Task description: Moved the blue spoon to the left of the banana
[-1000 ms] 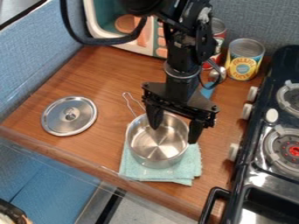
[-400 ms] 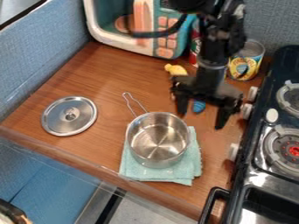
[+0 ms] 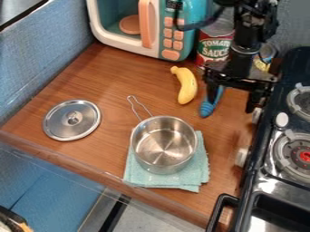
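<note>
Blue spoon [image 3: 207, 108] was on the wrong side for you: it lay on the worktop [image 3: 100, 86] just to the right of the banana [image 3: 187, 86] in the camera view, its handle's end a bit lower than the banana's bottom end, the handle running up the banana's right side. Your gripper [image 3: 231, 105] was also right of the banana, over the spoon's handle, fingers spread wide and nothing visibly held. You had part of the handle showing inside the finger nearer the banana; whether that finger touched it, you couldn't tell from this angle. So I'd call your step the approach, pre-grasp; lift, carry and place were all undone. Next move called for centring the open fingers over the handle, turning them to straddle it if needed, then going down and closing. Watch the finger nearer the banana: come down off-centre and it could land on the spoon or shove it into the banana. After the grasp, you needed enough lift to pass over the banana, then a gentle set-down just left of it. Steel pot [image 3: 163, 142] was below and left of the banana, its wire handle [image 3: 140, 108] pointing up toward the drop side, so you'd want to release higher than that. Lid [image 3: 72, 119] was well left of the banana, low risk.
</note>
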Tool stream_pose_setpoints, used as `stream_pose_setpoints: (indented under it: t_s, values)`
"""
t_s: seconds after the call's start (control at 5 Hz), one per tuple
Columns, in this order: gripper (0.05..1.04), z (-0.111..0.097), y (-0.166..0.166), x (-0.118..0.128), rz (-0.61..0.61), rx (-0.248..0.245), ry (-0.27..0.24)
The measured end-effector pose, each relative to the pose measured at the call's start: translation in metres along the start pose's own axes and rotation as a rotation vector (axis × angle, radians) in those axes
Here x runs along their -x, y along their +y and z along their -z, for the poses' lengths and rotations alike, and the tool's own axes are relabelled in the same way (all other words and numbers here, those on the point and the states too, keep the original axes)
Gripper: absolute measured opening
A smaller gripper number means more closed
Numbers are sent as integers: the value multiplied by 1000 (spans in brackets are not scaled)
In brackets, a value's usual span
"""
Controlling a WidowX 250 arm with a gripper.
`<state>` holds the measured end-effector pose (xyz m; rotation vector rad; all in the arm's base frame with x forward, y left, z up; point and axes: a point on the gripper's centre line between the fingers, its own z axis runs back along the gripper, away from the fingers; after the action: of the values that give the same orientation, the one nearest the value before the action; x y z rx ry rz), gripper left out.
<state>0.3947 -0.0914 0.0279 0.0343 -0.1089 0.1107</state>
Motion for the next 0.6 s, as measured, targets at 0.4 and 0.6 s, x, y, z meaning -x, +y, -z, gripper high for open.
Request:
stream_pose_setpoints:
  t_s: [0.4,0.6]
  values:
    - [1000,20,27,-39,-61,-56,-10]
    - [1000,16,31,-43,-56,-58,-14]
